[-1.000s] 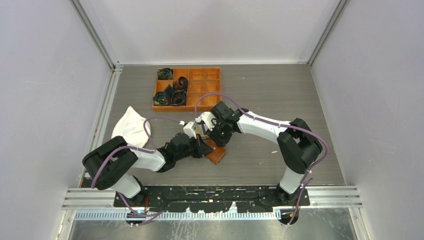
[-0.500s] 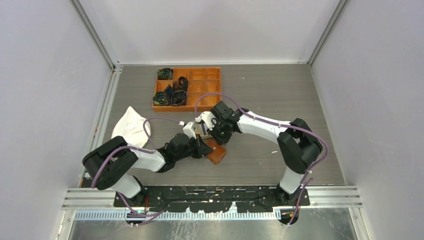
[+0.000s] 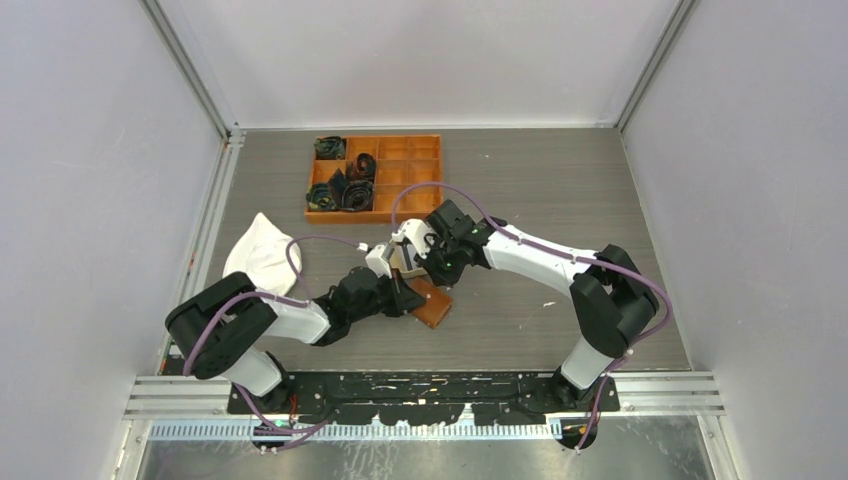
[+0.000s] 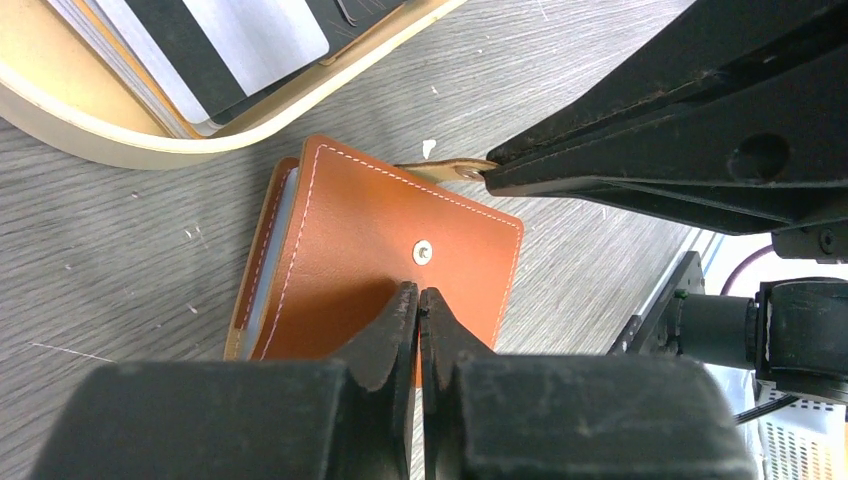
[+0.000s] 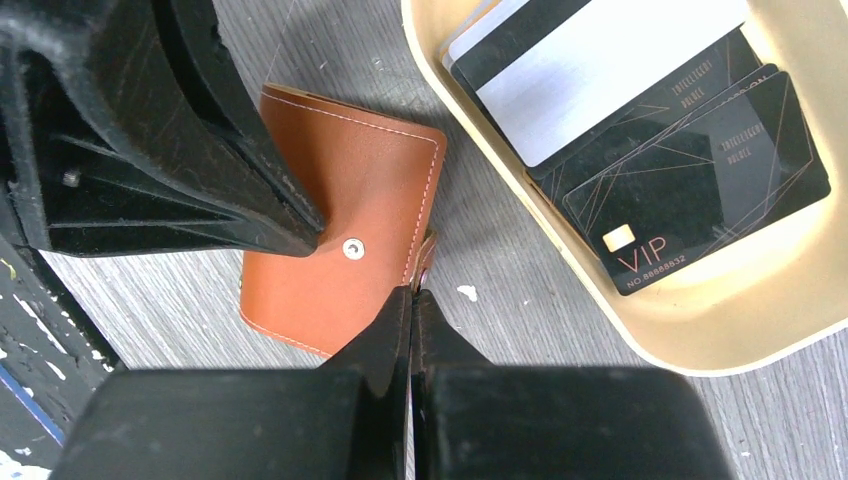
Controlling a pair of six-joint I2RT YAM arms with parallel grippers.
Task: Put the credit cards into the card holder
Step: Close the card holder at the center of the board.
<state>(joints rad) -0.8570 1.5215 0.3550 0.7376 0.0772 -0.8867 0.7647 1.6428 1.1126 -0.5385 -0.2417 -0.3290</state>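
The card holder [image 4: 370, 250], a brown leather wallet, lies closed on the table [image 3: 520, 300]; it also shows in the right wrist view [image 5: 330, 250] and from the top [image 3: 433, 306]. My left gripper [image 4: 418, 293] is shut with nothing between its tips, which rest on the cover just below the snap stud [image 4: 424, 252]. My right gripper [image 5: 412, 293] is shut on the snap tab [image 5: 427, 250] sticking out at the wallet's edge. The credit cards, white-grey [image 5: 600, 70] and black [image 5: 700, 180], lie stacked in the beige tray [image 5: 700, 345] beside the wallet.
An orange compartmented box [image 3: 400, 175] with dark rolled items stands at the back of the table. A white cloth [image 3: 258, 252] lies at the left. The beige tray's rim [image 4: 200, 140] is close to the wallet's far side.
My right gripper has shut on the snap tab, and the right arm's elbow has swung slightly to the right. The left gripper and the wallet have stayed in place.
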